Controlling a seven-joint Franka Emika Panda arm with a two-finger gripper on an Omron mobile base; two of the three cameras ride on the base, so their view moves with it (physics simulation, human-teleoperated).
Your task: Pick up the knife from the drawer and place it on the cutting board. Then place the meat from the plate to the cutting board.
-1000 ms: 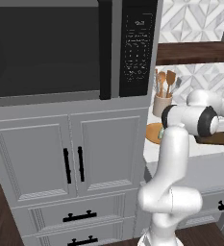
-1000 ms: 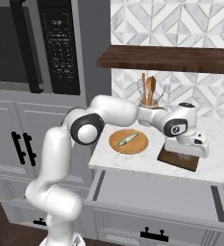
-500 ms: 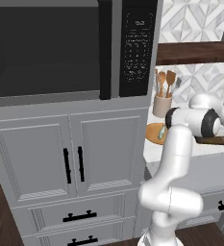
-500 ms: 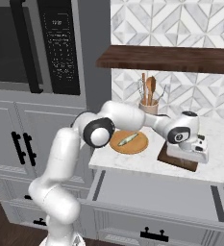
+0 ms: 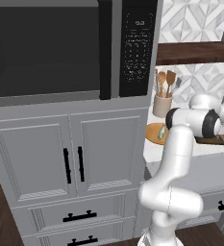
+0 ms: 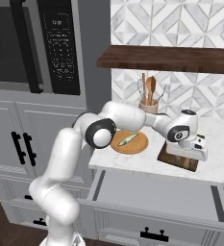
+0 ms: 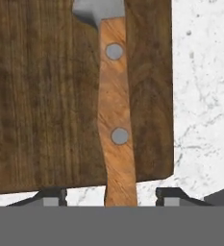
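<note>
my arm (image 6: 65, 158) was glossy white all over, built from fat rounded tube segments that swelled at each bend. the joints showed as dark grey, near-black discs set into the white shells, one big one (image 6: 101, 133) at the elbow and a smaller one (image 6: 179, 133) by the wrist. the hand (image 6: 192, 149) was a blocky white piece. through my hand camera the finger tips (image 7: 50, 196) looked small, dark grey and squared.

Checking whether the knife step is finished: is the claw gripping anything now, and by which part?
Nothing is held. The claw stands open astride the knife handle's end; the knife lies on the cutting board.
</note>
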